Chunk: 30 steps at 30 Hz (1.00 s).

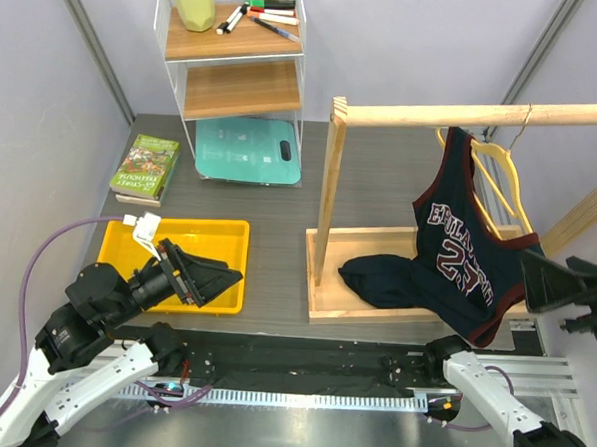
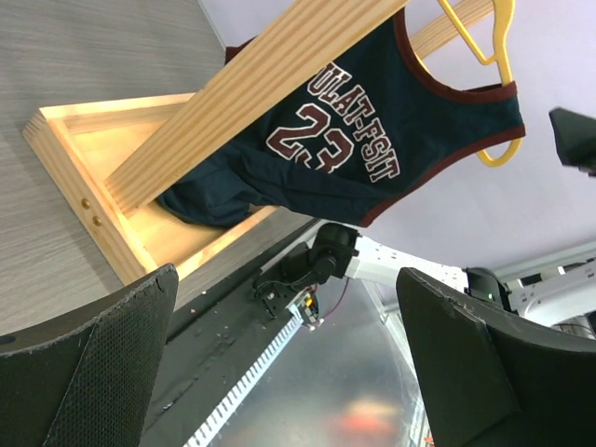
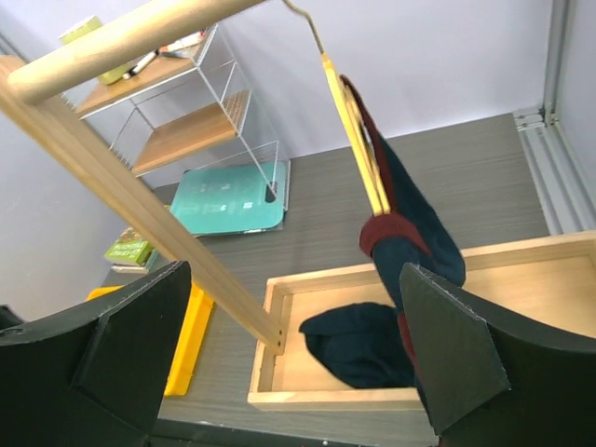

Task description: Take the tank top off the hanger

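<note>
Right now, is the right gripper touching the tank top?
Apart. The left wrist view shows a strip of bare wall between the tank top and the right gripper, which is open.

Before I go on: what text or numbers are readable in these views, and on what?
"23": white-outlined maroon number on the tank top.
White lettering above it: creased, not readable with certainty.
Book cover: too small to read.
Pens on the shelf: labels too small.
</note>
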{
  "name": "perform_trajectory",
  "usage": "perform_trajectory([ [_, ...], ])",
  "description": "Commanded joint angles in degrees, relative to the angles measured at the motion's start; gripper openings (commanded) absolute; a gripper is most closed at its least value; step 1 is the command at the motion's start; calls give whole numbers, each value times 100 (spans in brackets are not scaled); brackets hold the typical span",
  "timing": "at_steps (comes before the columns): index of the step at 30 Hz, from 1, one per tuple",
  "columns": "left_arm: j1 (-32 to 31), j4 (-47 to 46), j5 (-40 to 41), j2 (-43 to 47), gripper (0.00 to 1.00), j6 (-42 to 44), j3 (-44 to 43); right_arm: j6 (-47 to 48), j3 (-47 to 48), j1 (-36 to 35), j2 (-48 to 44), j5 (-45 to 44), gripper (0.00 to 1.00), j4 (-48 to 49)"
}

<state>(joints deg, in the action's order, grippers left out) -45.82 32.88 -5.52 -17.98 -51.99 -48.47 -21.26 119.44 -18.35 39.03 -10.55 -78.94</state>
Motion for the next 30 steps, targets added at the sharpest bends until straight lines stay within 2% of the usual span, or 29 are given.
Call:
perform_trajectory([
  [1, 21, -274, -274, 22, 100, -110, -57, 482, 500, -20, 798, -377, 100, -210],
  [3, 21, -274, -336, 22, 100, -136, -75, 640, 738, -28, 1009, -667, 100, -193],
  [9, 21, -248, -415, 57, 100, -189, -84, 852, 28, -28, 1537, -1046, 95, -34],
  [14, 21, -195, -503, 136, 100, -207, -101, 834, -640, -28, 1424, -730, 84, 553],
  [17, 21, -177, -538, 172, 100, -215, -93, 886, -1053, -28, 1336, -616, 72, 765],
  [18, 21, -168, -547, 180, 100, -215, -93, 886, -1150, -28, 1318, -581, 63, 800],
  [22, 21, -544, -722, 128, 98, -364, 4, 816, -1589, -28, 1178, -449, 54, 1038],
  [25, 21, -1072, -1169, -170, 97, -654, 171, 720, -1678, -28, 1125, -448, 46, 1196],
  [26, 21, -1439, -1536, -284, 97, -716, 206, 676, -1678, -28, 1133, -440, 45, 1249],
  [30, 21, -1855, -2206, -1048, 94, -971, 198, 553, -1704, -20, 1134, -404, 44, 1442],
])
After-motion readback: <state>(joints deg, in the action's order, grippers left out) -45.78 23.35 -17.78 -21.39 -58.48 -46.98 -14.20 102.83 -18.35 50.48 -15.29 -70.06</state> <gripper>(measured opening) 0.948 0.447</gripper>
